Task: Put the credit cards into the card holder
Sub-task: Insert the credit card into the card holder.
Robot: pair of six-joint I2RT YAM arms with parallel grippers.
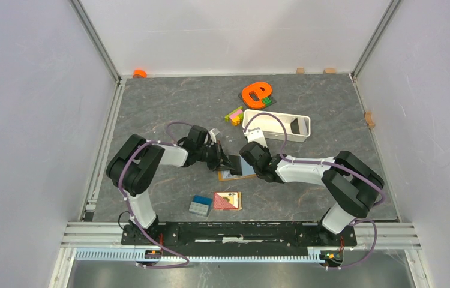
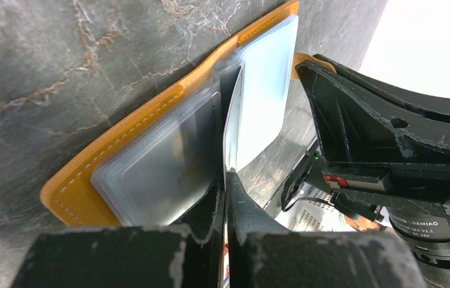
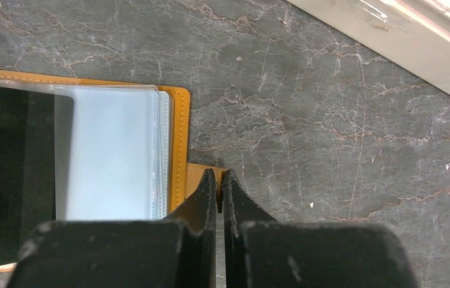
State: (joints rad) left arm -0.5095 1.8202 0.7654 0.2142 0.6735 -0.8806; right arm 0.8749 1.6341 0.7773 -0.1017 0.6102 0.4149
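Much grey stone table (image 1: 168, 102) lies open left of the holder (image 1: 228, 176), up to the white wall (image 1: 30, 120). A white tray (image 1: 279, 135) sits behind the holder; a flat red and white thing and blue block (image 1: 200, 206) sit in front. The holder lies flat and open. The right pincer (image 3: 219, 177) squeezes its orange tab (image 3: 195, 174). The left pincer (image 2: 224, 180) pinches a thin pale sheet (image 2: 233, 114) standing up from the holder; what it is, I cannot tell. One card (image 2: 168, 156) shows blurry inside a clear sleeve (image 2: 126, 180).
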